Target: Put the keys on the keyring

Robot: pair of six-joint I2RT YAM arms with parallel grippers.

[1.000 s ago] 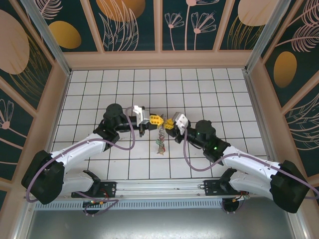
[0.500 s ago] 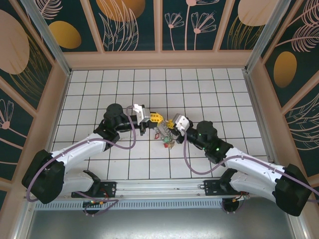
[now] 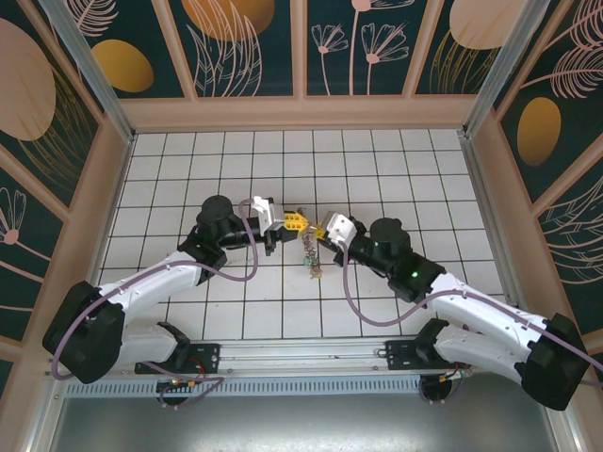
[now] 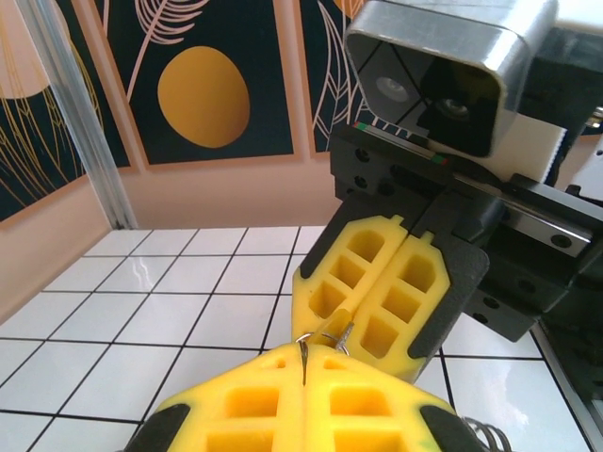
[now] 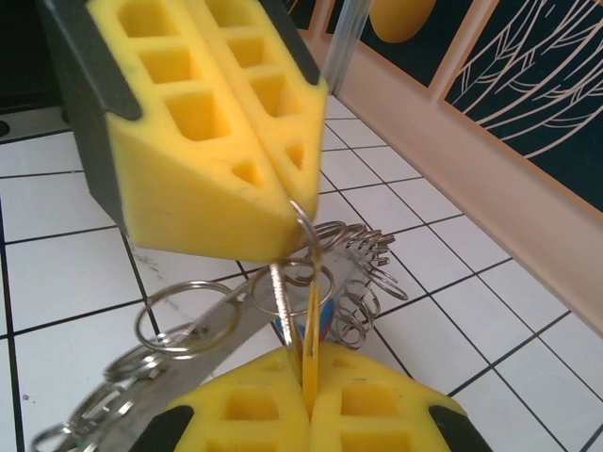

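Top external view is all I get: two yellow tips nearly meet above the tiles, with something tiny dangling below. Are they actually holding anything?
Observer: Yes. In the right wrist view the left gripper is shut on a thin wire ring at its very tip.
Operator: And the other one?
Observer: The right gripper is shut too, thin flat keys pinched between its pads; whether they are on the same ring, I cannot tell.
Operator: What is the dangling stuff?
Observer: A linked bunch of small rings with a flat metal key blade among them.
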